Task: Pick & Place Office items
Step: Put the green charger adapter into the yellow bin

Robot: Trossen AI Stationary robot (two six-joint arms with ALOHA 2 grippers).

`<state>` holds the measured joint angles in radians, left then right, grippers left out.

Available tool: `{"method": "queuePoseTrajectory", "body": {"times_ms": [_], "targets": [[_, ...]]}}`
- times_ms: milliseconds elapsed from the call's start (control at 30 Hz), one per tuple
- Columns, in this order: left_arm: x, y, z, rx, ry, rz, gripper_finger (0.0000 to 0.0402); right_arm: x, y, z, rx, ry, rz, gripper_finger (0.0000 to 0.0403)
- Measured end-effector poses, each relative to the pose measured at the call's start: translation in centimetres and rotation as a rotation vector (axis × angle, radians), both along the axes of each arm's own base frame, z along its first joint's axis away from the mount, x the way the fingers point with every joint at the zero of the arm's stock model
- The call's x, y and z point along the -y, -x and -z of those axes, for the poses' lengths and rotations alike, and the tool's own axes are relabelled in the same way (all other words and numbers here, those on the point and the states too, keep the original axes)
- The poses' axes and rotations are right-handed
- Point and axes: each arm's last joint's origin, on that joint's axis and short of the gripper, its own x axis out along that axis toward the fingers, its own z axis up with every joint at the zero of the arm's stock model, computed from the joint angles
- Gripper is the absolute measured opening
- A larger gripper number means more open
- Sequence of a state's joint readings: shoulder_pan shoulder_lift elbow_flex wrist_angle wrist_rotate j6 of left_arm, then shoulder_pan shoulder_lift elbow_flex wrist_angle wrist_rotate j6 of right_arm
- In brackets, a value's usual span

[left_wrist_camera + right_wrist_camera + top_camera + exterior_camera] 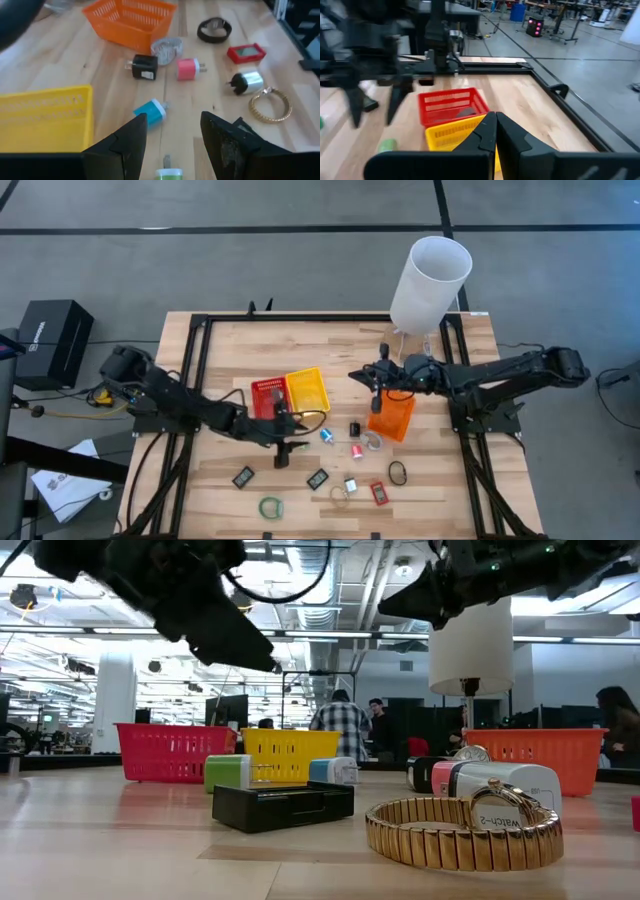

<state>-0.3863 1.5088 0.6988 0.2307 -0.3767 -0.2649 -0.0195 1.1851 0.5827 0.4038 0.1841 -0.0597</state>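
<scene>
Small office items lie scattered on the wooden table: a blue plug (150, 112), a black plug (144, 67), a pink plug (188, 68), a silver plug (246, 81), a gold watch band (270, 105), a black watch (214, 30), a red block (246, 52), two black blocks (243, 477) (317, 478) and a green ring (271, 506). My left gripper (283, 445) is open and hovers above the table, with a green plug (167, 174) just below it and the blue plug just beyond. My right gripper (366, 374) is shut and empty, raised next to the orange tray (392, 416).
A red tray (266, 396) and a yellow tray (307, 391) stand side by side at mid-table. A tall white cylinder (430, 280) stands at the far right. Black frame rails (196, 350) run along the table's edges. People stand in the room beyond (342, 725).
</scene>
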Motion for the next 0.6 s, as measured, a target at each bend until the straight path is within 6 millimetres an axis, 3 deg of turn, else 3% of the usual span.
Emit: {"method": "queuePoseTrajectory", "body": {"times_ms": [233,600], "targets": [[0.6,-1.6,1.7,-0.167,-0.057,0.0,0.018,1.0,0.1,0.0,0.019,-0.088,0.056,0.0001],[0.2,-0.9,2.5,-0.273,-0.005,-0.083,0.0178,1.0,0.1,0.1,0.015,-0.091,0.059,0.0001]]}}
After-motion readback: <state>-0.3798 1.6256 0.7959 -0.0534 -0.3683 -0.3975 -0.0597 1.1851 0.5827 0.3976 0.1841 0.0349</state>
